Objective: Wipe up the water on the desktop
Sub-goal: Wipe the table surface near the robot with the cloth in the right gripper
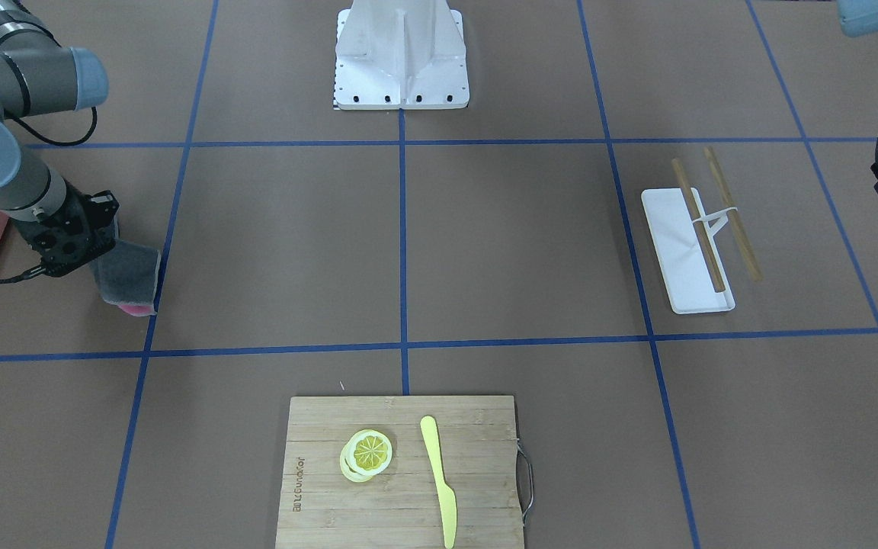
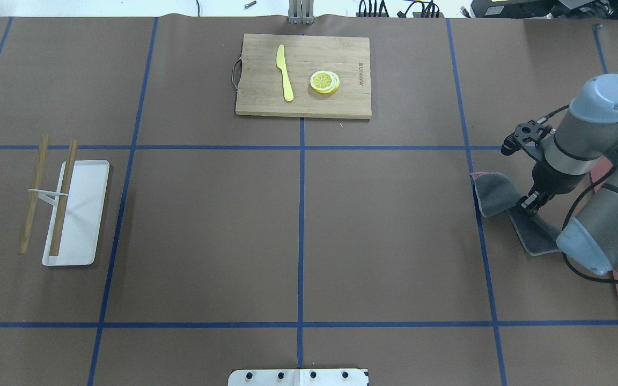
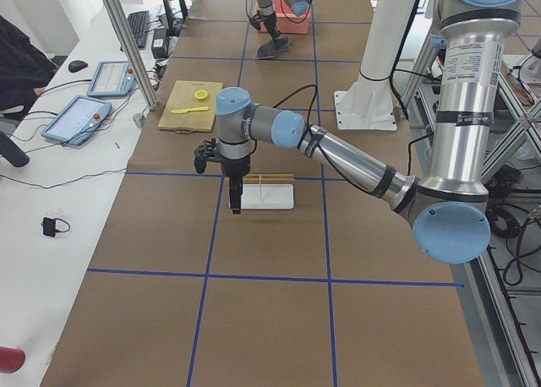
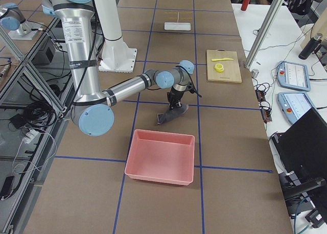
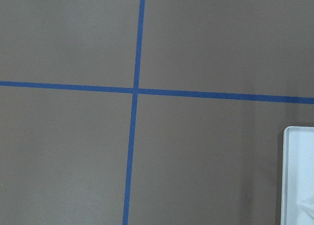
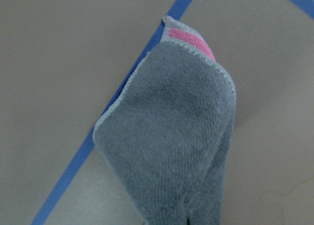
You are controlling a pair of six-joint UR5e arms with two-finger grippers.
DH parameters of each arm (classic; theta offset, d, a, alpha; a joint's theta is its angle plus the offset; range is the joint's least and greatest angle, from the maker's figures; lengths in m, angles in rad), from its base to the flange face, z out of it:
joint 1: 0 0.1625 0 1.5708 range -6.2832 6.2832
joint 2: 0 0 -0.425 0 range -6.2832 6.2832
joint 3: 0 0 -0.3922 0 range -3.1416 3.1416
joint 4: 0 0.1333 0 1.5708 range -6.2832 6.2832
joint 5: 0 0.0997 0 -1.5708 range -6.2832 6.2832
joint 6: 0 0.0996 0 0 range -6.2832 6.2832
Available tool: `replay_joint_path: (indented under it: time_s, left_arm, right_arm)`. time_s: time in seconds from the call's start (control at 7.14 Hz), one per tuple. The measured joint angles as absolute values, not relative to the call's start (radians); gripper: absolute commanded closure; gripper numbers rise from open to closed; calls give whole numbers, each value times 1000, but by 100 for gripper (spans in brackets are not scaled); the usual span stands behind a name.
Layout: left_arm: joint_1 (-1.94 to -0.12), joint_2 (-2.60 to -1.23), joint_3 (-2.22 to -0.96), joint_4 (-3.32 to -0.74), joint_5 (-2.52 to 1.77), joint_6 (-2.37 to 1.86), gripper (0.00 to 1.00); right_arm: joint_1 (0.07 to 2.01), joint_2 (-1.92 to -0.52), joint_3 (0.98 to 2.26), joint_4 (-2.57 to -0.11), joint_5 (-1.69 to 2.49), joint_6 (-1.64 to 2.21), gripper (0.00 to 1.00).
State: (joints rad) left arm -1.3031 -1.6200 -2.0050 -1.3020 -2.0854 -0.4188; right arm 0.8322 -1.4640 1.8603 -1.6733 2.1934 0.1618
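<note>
Desktop (image 2: 207, 225) — brown, blue-taped — bears a grey cloth (image 2: 491, 194) pinched in the right pincer (image 2: 529, 206); left pincer (image 3: 236, 203): empty, whether open or closed cannot tell.

Matt brown desktop (image 2: 395, 241), smooth and paper-like, crossed by thin blue tape lines (image 2: 301, 241). Grey cloth (image 6: 171, 151) of nubby terry pile, pink on the reverse, pale stitched hem. Grained bamboo cutting board (image 2: 255, 75) with thin metal wire handle (image 2: 234, 72); smooth yellow plastic knife (image 2: 285, 75). Smooth white plastic tray (image 2: 86, 214), plain wooden sticks (image 2: 64, 198). Satin pink plastic bin (image 4: 161, 157). Glossy white painted metal base (image 1: 401, 61).
</note>
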Motion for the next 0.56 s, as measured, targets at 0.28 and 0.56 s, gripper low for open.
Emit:
replay_joint_path:
  time_s: [0.28, 0.56]
  left_arm:
    - [-1311, -1622, -2002, -1302, -2082, -418, 2]
    - [-1317, -1623, -2002, -1302, -2082, -418, 2]
  right_arm:
    - [723, -1545, 1988, -1672, 2202, 298, 100]
    - [660, -1565, 2028, -1672, 2198, 370, 100]
